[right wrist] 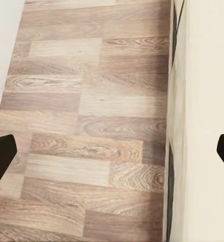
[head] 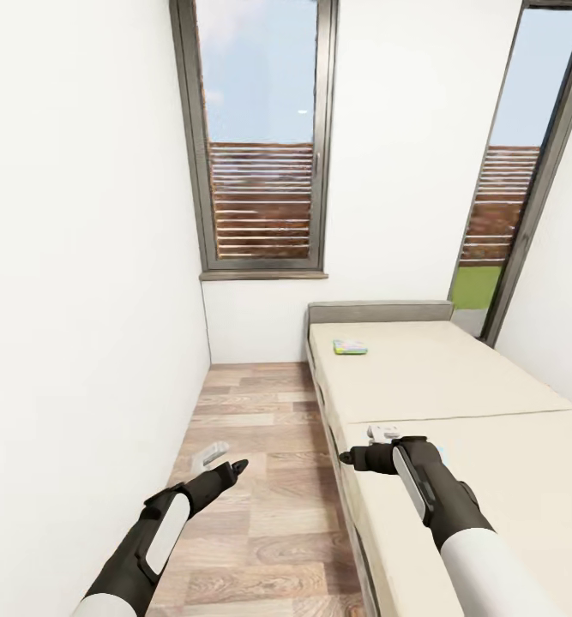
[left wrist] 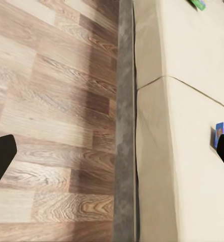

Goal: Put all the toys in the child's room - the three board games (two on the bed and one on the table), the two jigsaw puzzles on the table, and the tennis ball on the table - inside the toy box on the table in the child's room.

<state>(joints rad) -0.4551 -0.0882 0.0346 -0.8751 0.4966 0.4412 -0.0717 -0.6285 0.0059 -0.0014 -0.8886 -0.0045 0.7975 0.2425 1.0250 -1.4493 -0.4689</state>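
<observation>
White walls are enclosing a narrow room; a wood-plank floor (head: 260,480) is running along the left, and a dark-framed window (head: 260,137) is showing slatted fencing and sky at the far end.

Left gripper (head: 221,467): hanging over the floor, holding nothing; in the left wrist view its dark fingertips (left wrist: 1,156) are standing wide apart at the picture's two sides.

Bed (head: 457,386): beige sheet, grey frame, low headboard, lying along the right of the floor.

Board game (head: 350,346): small green-and-blue box, resting flat on the bed near the headboard.

Second board game (left wrist: 220,135): blue edge peeking past a fingertip in the left wrist view, lying on the sheet.

Right gripper (head: 354,457): hanging over the bed's near edge, fingertips (right wrist: 1,156) spread wide, gripping nothing.

Second window (head: 517,171): standing tall at far right.
</observation>
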